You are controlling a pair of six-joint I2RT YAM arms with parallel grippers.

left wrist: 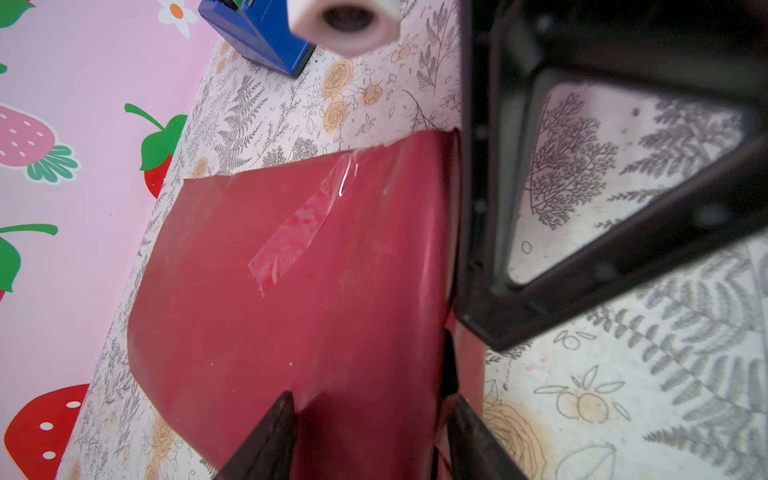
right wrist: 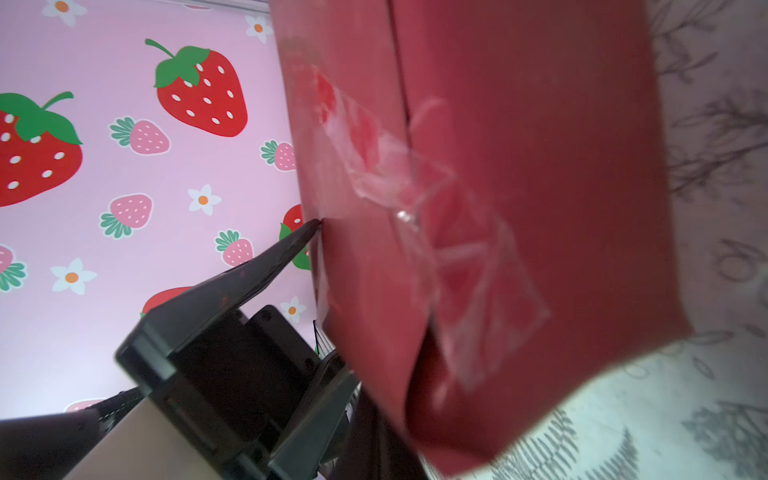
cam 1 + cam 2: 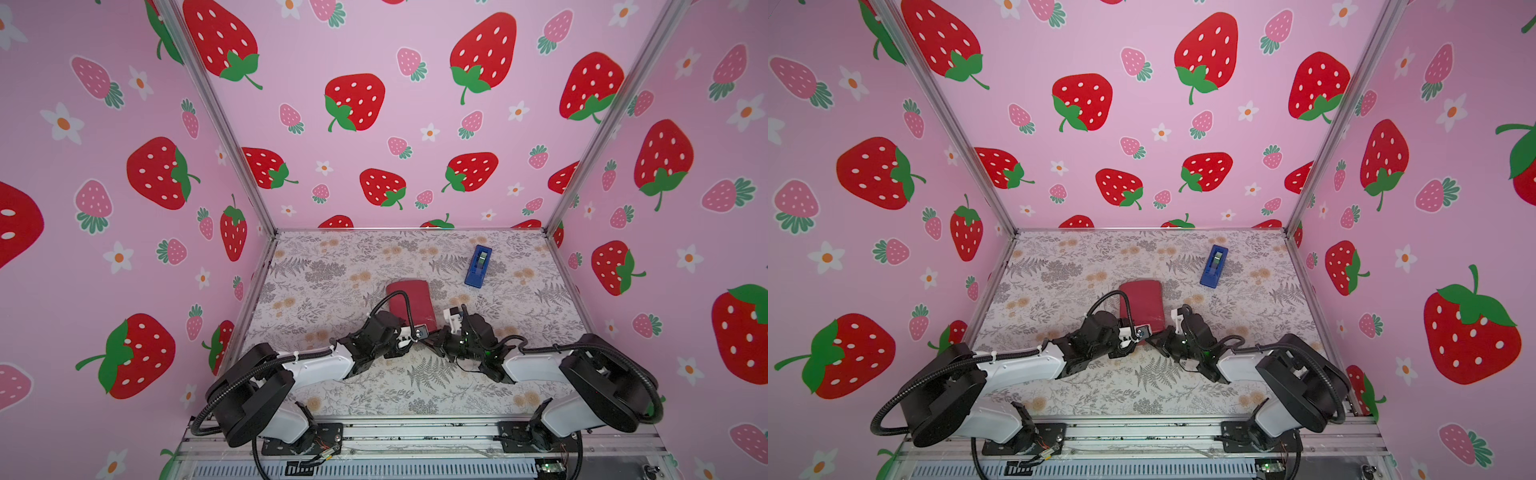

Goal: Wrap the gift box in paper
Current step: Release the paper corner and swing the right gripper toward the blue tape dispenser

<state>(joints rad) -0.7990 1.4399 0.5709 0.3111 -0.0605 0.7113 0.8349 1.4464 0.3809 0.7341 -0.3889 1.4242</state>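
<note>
The dark red paper lies folded into a bundle mid-table, and the gift box is hidden. A clear tape strip crosses the paper's seam. My left gripper holds the bundle's near end, its two fingertips pressed against opposite sides and one denting the paper. My right gripper is shut. Its black fingers rest against the bundle's side, beside the left gripper. In the right wrist view the paper fills the middle of the frame, and the left gripper's finger touches its edge.
A bright blue tape dispenser stands at the back right of the floral table. Strawberry-print walls close in the left, back and right sides. Both arm bases sit on the rail at the front edge.
</note>
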